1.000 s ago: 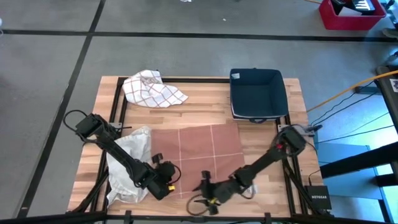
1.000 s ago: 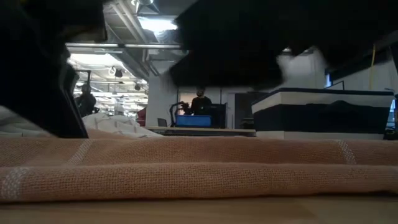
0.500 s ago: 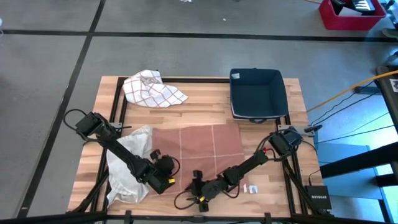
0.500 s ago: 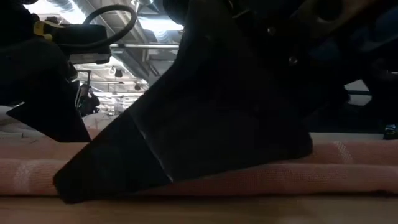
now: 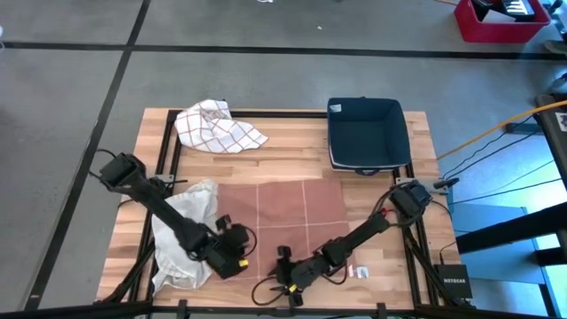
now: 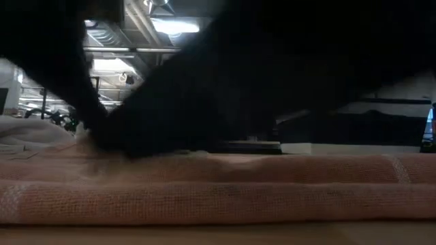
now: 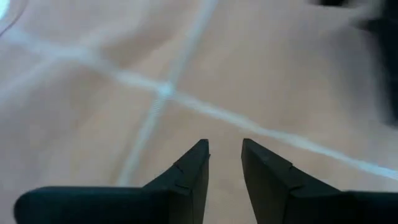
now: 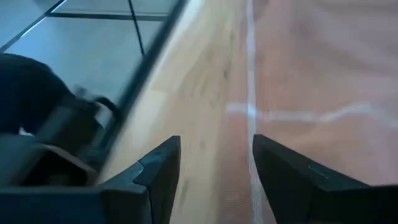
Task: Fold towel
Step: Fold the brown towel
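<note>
— Near the front edge of the wooden table [image 5: 292, 155], where does the towel sit?

— The reddish-brown towel [image 5: 282, 213] with pale lines lies flat in the middle of the table, its front hem close to the front edge. In the low view it fills the foreground as folded-looking layers of cloth [image 6: 218, 187].

— And the two arms?

— The left gripper [image 5: 237, 257] is low over the towel's front left corner. Its wrist view shows the two fingers [image 7: 193, 168] a narrow gap apart, with nothing between them, just above the cloth. The right gripper [image 5: 285, 270] is at the front hem, near the middle of it. Its fingers [image 8: 158, 165] stand wide apart, straddling the towel's edge where cloth meets bare wood, nothing gripped.

— What differs from a second ago?

— The right gripper has slid leftward along the front hem, from nearer the right corner. A small white object [image 5: 359, 270] that the arm covered a second ago now shows on the wood beside it. The left gripper has risen a little. The towel looks as it did.

— Anything else on the table?

— A white checked cloth [image 5: 217, 126] bunched at the back left, a dark blue bin [image 5: 365, 133] at the back right, and a crumpled white cloth [image 5: 182, 230] under the left arm.
</note>
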Motion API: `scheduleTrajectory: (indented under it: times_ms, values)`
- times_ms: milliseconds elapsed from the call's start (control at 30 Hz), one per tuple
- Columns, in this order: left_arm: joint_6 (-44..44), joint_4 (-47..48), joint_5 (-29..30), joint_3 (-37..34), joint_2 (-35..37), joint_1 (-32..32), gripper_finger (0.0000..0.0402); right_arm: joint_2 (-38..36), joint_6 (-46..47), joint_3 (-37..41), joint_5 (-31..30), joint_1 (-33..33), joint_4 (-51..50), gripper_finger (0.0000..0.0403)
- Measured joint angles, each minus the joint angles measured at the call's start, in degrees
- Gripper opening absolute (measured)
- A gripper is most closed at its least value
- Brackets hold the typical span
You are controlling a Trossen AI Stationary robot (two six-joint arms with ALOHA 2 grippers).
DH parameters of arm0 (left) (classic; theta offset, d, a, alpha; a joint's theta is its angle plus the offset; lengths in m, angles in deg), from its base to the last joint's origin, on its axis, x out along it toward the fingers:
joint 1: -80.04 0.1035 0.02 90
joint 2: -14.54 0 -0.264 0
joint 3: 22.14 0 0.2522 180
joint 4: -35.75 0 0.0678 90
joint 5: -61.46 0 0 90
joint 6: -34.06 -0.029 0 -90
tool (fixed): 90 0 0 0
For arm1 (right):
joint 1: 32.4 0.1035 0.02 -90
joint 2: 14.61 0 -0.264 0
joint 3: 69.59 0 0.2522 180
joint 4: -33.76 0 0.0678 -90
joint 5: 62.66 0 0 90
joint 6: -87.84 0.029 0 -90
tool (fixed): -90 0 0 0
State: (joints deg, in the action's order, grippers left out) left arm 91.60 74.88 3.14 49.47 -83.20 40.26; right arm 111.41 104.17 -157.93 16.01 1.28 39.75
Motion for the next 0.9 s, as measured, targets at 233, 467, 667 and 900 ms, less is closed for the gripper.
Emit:
scheduleTrajectory:
  times_ms: [233, 467, 667, 900]
  values:
    - [1.1, -1.2, -4.0, 4.1, 4.7, -6.7, 0.0088, -14.7, 0.5, -0.1, 1.3, 3.7, -28.4, 0.0204]
    - [4.4, -0.2, -4.0, 2.0, 3.9, -10.0, 0.0088, -25.0, 11.6, -0.1, -6.5, 12.6, -58.1, 0.0204]
    - [8.2, -0.2, -3.7, 0.6, 3.9, -6.6, 0.0131, -27.5, 20.4, -0.1, -10.3, 14.7, -73.7, 0.0222]
    - [-0.4, 3.5, -11.1, 0.7, 3.9, 0.5, 0.0221, -29.4, 18.2, 5.7, -11.0, 8.6, -77.9, 0.0286]
